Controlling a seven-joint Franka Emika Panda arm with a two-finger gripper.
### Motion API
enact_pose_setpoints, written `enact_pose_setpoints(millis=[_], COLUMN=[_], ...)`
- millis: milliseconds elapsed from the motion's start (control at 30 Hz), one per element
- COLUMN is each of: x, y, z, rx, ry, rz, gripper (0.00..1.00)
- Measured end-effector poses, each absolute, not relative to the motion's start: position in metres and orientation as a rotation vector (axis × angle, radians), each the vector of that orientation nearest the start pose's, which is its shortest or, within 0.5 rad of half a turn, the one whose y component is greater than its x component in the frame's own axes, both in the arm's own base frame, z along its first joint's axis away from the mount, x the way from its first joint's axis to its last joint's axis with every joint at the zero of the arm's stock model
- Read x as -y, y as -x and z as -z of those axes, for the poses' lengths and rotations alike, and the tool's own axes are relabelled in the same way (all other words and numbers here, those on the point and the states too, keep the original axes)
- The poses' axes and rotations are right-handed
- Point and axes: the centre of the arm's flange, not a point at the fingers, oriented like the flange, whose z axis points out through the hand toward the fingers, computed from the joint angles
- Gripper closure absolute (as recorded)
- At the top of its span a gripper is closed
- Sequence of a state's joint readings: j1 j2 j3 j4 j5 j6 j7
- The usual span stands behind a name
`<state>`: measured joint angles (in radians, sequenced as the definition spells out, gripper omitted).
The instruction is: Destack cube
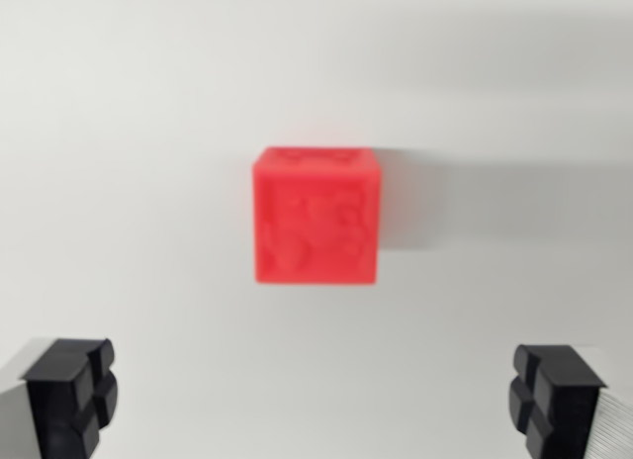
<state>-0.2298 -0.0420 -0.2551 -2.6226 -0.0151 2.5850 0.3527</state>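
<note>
the red cube point(316, 217) looks light, stiff plastic with embossed faces, best pinched on its left and right sides by the spread, empty gripper point(316, 400).

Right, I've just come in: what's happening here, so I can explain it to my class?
A robot arm's wrist camera looks at a red cube on a plain white surface. The gripper is open, its two black fingertips at the bottom corners of the wrist view, well apart and holding nothing. The cube sits between and beyond them, untouched. Only one cube shows clearly; whether another lies beneath it cannot be told from this view.
</note>
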Motion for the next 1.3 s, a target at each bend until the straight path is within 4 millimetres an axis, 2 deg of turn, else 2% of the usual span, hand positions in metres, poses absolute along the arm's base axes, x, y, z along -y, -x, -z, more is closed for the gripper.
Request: enact_pose_setpoints(millis=[700,1033,1300], x=[0.201,0.202,0.202], y=[-0.382,-0.382,-0.383], z=[-0.352,-0.384,-0.401], rx=[-1.261,-1.261,-1.26], ry=[2.872,2.871,2.871], rz=[0.006,0.006,0.005], gripper=[0.0,0.0,0.0])
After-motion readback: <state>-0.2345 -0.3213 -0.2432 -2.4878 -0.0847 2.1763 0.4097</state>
